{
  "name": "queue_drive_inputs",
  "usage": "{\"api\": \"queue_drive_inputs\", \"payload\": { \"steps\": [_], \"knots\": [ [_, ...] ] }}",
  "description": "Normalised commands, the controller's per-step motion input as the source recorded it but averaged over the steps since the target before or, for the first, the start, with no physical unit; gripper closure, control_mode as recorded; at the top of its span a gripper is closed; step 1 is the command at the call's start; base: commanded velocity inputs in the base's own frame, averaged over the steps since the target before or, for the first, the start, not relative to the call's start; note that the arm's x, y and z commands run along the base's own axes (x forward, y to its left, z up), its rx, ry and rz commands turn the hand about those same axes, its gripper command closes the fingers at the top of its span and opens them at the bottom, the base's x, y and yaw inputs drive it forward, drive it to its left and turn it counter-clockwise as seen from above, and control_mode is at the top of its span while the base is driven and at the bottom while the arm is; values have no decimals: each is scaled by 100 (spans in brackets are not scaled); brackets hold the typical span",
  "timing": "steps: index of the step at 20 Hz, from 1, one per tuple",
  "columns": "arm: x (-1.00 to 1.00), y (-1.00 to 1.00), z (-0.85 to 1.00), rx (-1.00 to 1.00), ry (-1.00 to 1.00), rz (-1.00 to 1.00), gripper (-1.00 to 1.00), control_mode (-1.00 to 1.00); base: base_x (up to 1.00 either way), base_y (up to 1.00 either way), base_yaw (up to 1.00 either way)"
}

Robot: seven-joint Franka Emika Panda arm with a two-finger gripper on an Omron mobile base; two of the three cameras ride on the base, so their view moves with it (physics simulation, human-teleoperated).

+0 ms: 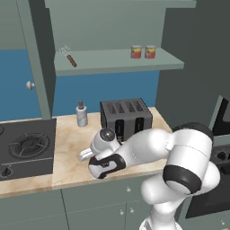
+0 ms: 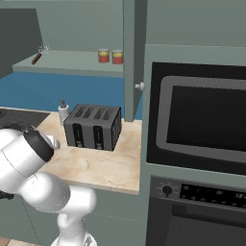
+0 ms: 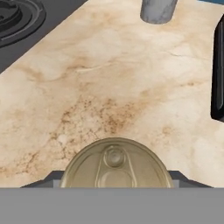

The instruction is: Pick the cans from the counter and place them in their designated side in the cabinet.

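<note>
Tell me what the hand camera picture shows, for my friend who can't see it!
A round, dull-gold can lid with a pull tab sits right at the bottom, close under the end effector. Beyond it stretches the beige marble counter, with a black stove burner, the grey base of a bottle and a black toaster along the edges.

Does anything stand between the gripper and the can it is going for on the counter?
Nothing visible does: the can sits right at the gripper, while the toaster and the bottle stand well clear.

Both base views are looking forward and down, sharing the toaster (image 1: 126, 117); the hand view is facing the counter (image 3: 109, 87) closely.
</note>
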Motion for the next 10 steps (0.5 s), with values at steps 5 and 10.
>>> {"api": "queue_drive_inputs", "payload": {
  "steps": [5, 10],
  "knots": [
    [-9, -4, 19, 0, -3, 0, 100, -100, 0, 0, 0],
    [-13, -9, 26, 0, -4, 0, 100, -100, 0, 0, 0]
  ]
}}
